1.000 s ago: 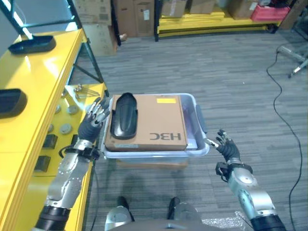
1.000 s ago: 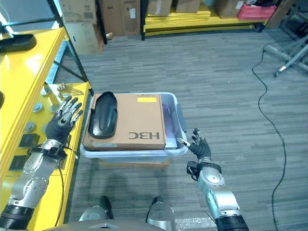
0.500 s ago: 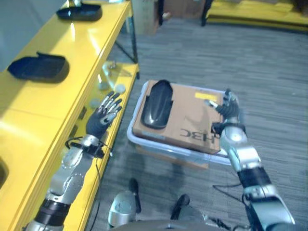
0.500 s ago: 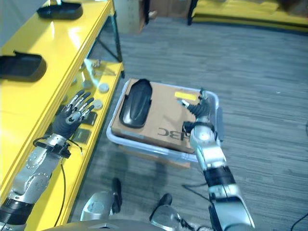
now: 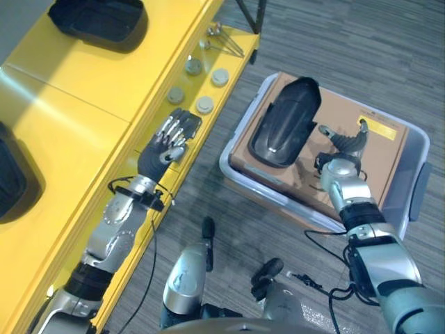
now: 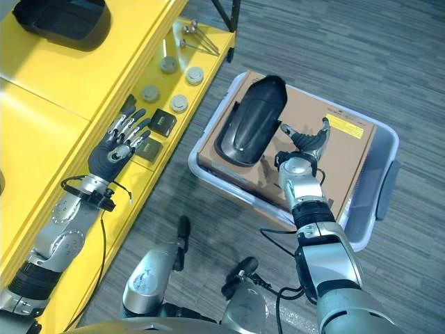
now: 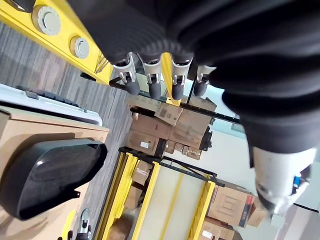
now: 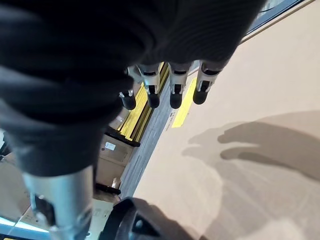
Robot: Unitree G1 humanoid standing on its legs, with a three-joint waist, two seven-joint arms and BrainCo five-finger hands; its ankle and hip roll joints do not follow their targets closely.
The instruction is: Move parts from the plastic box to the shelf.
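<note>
A long black moulded part [image 5: 284, 122] lies on a brown cardboard sheet [image 5: 365, 160] that covers the clear plastic box [image 5: 414, 149]. My right hand [image 5: 345, 142] hovers open over the cardboard, just right of the black part [image 6: 249, 130], not touching it. My left hand [image 5: 165, 144] is held open above the yellow shelf's [image 5: 76, 97] lower ledge, left of the box. In the right wrist view the fingers [image 8: 174, 86] hang straight above the cardboard [image 8: 260, 130]. The left wrist view shows straight fingers [image 7: 153, 80] and the black part [image 7: 47, 172] beyond.
Black trays [image 5: 97, 19] rest on the yellow shelf's top. Round grey discs [image 5: 204, 104], small dark blocks [image 6: 163, 122] and metal bolts [image 5: 217, 33] sit on its lower ledge. Grey floor surrounds the box [image 6: 379, 184].
The camera has turned further down and left, so the whole scene has shifted. My right hand has moved over the cardboard close to the black part; my left hand stays open by the shelf ledge.
</note>
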